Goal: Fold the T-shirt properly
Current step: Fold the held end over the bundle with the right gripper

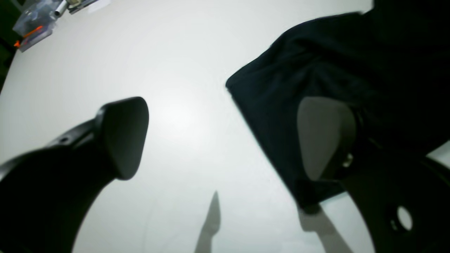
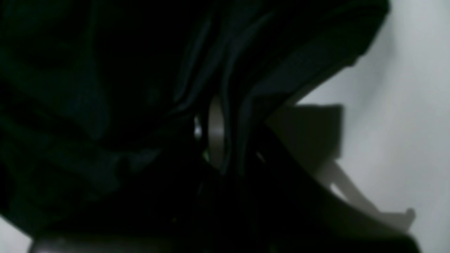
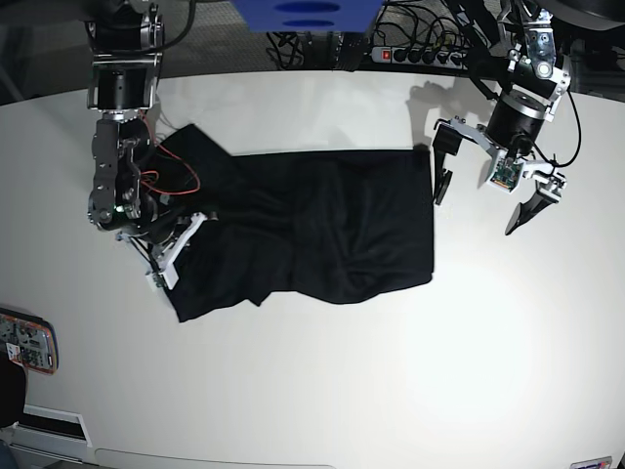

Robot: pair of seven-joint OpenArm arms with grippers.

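From the left wrist camera, the left hand (image 1: 225,140) stands released, its two dark fingers (image 1: 124,137) spread wide over the white bench (image 1: 175,116); one finger hangs above bare surface, the other sits over the edge of the T-shirt (image 1: 351,70), whose black corner lies flat on the bench at the right of that view. Some clear plastic clutter with orange marks (image 1: 33,26) lies at the far corner. The right wrist camera is almost swallowed by dark cloth: the T-shirt (image 2: 105,88) fills most of the view in soft folds, and the right hand (image 2: 225,140) looks clenched on a fold of it, with a pale pad showing as a thin sliver between bunched layers, though the picture is blurred and I would not swear to exactly how much cloth is caught. From the base camera, the T-shirt (image 3: 312,225) lies spread and rumpled across the middle of the bench (image 3: 391,391). The right hand (image 3: 166,244) is down at the garment's edge on the left of that view, pinching it, while the left hand (image 3: 488,186) hovers just past the opposite edge, holding nothing. A power strip (image 3: 410,56) lies along the far side, and a small device (image 3: 27,342) sits at the near left edge.
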